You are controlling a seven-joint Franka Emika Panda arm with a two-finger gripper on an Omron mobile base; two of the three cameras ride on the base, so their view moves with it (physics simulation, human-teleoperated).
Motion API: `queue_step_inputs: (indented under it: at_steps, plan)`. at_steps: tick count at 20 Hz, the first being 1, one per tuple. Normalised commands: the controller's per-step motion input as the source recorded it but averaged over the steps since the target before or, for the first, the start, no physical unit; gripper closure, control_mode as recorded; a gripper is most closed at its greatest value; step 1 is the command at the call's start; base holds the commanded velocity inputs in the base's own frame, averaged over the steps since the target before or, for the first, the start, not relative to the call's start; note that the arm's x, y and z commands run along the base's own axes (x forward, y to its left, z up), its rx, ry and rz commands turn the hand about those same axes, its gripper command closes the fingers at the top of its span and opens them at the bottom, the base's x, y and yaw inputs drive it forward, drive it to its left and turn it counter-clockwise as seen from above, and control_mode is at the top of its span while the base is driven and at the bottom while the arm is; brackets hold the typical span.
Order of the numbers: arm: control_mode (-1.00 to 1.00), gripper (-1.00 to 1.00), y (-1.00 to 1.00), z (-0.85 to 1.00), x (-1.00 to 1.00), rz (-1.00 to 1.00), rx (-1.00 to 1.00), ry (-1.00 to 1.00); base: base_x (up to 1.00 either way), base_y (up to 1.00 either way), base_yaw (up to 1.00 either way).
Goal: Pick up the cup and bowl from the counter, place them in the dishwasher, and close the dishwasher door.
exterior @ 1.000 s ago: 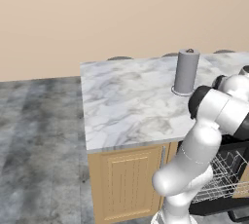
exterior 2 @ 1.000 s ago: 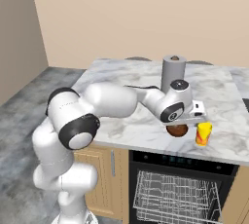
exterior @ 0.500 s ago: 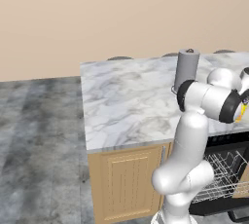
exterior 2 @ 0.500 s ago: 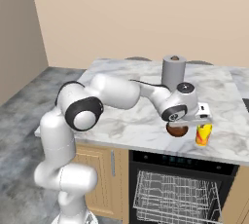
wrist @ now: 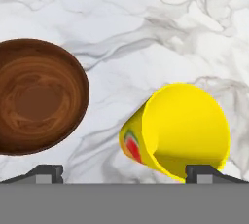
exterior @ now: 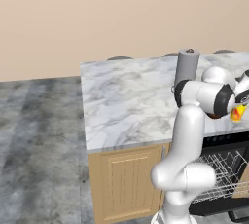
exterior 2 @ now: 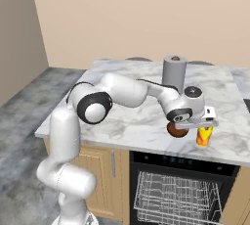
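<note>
**Two items on the counter — neither collected**

My gripper (exterior 2: 199,122) hangs over the cup (wrist: 177,130) and bowl (wrist: 40,102), fingers (wrist: 46,173) spread wide, holding nothing. Step in hand, as I judge: lining up on the cup. Next I must descend and centre it between my tips.

- Cup — glossy yellow, tapered.
- Bowl — dark brown, rounded, just beside it.
- Counter (exterior 2: 136,121) — veined marble.
- Dishwasher (exterior 2: 176,197) — open below, white wire rack.

wall (exterior: 97,18): plain beige | floor (exterior: 34,135): grey stone | cabinets (exterior: 126,179): light wood
</note>
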Motion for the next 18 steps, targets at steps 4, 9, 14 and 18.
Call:
queue_step_inputs:
  at_steps: [4,9,14,18]
  plan:
    - [-1.0,-1.0,-0.17,-0.03,0.31,0.0,0.0,0.0,0.0,0.0,0.0]
    - [-1.0,-1.0,-0.13,-0.01,0.27,0.0,0.0,0.0,0.0,0.0,0.0]
    - [-1.0,-1.0,-0.05,-0.27,0.2,0.0,0.01,0.0,0.0,0.0,0.0]
    - [-1.0,1.0,0.0,-0.49,0.08,0.0,0.02,0.0,0.0,0.0,0.0]
